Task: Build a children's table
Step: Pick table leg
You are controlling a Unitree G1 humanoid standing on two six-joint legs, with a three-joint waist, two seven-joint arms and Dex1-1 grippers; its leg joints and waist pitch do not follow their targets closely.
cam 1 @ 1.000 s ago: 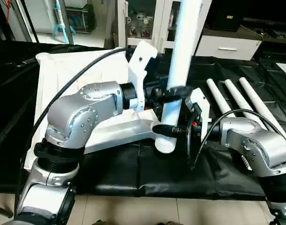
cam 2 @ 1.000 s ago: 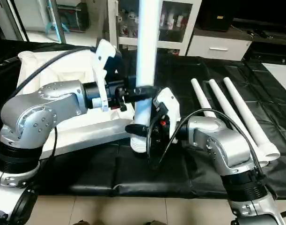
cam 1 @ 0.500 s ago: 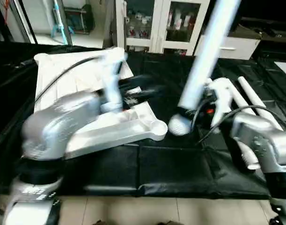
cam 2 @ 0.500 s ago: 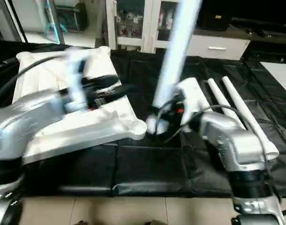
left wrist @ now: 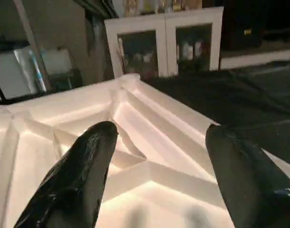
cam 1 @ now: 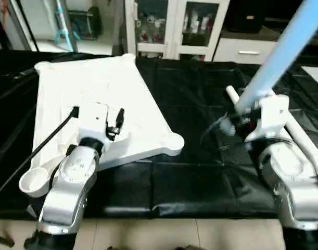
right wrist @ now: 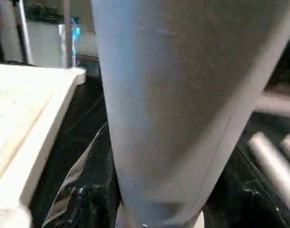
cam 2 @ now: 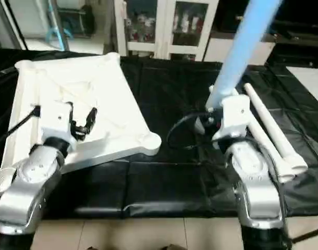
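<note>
Table top [cam 1: 96, 99] lies ribbed side up on the black-draped table [cam 1: 195, 177], sockets facing up so legs can drop in from above. Near-right corner socket [cam 1: 174, 141] stands empty, well apart from the leg in hand; near-left socket [cam 1: 34, 182] also empty.

Right hand [cam 1: 241, 115] clenched around one white leg [cam 1: 283, 52] near its lower end. Leg tilts up and away to the robot's right, lower end well above the cloth. Low grip likely chosen to steer that end into a socket.

Left hand [left wrist: 154, 156] released, black fingers [left wrist: 83, 171] spread, holding nothing, hovering over the X-ribs. Probably placed to steady the top while a leg is pressed in.

Spare legs [cam 2: 268, 130] lie on the cloth beside the right arm, within reach for later sockets.

No leg seated yet: early stage, by my reckoning.
</note>
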